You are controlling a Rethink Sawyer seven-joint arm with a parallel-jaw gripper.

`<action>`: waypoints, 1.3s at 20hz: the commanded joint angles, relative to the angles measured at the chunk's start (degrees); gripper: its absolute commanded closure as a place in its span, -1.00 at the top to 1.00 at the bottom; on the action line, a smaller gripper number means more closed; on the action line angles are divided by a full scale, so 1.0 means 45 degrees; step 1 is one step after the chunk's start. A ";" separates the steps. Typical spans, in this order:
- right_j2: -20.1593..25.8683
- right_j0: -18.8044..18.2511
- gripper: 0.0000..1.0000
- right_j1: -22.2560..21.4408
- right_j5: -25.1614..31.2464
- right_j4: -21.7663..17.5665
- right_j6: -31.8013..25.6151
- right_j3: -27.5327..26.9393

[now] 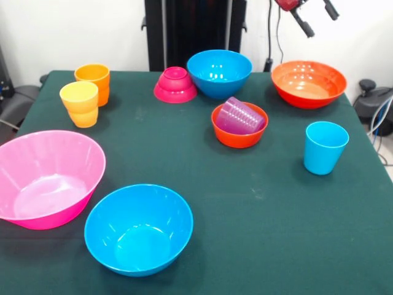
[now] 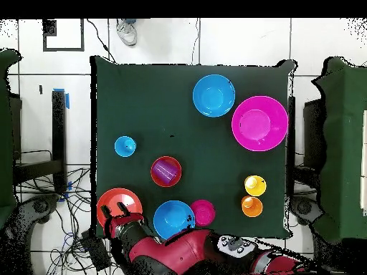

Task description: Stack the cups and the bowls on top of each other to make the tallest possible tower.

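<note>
My gripper (image 1: 317,17) is open and empty, high above the wide orange bowl (image 1: 308,83) at the back right; in the overhead view the gripper (image 2: 115,212) hangs over that bowl (image 2: 123,195). The purple cup (image 1: 241,115) lies tilted inside the small orange-red bowl (image 1: 238,138). The light blue cup (image 1: 325,147) stands alone on the right. The orange cup (image 1: 93,80) and yellow-orange cup (image 1: 80,103) stand at the back left. The magenta bowl (image 1: 175,85) is upside down beside a blue bowl (image 1: 219,72). The pink bowl (image 1: 46,178) and second blue bowl (image 1: 138,228) sit in front.
The green table (image 1: 245,221) ends close behind the wide orange bowl. Cables and a black wheeled base (image 1: 374,98) lie off the table's right side. A person's shoe (image 2: 127,32) shows on the floor beyond the table's far edge in the overhead view.
</note>
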 commanded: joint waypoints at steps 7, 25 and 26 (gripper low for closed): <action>-0.2265 0.2239 1.00 -0.1817 0.1568 0.0233 0.0648 0.0355; -0.0343 -0.4378 1.00 0.1684 0.4508 -0.8359 0.2174 -0.1776; 0.0096 -0.4748 1.00 0.1682 0.4952 -0.8610 0.2402 -0.1735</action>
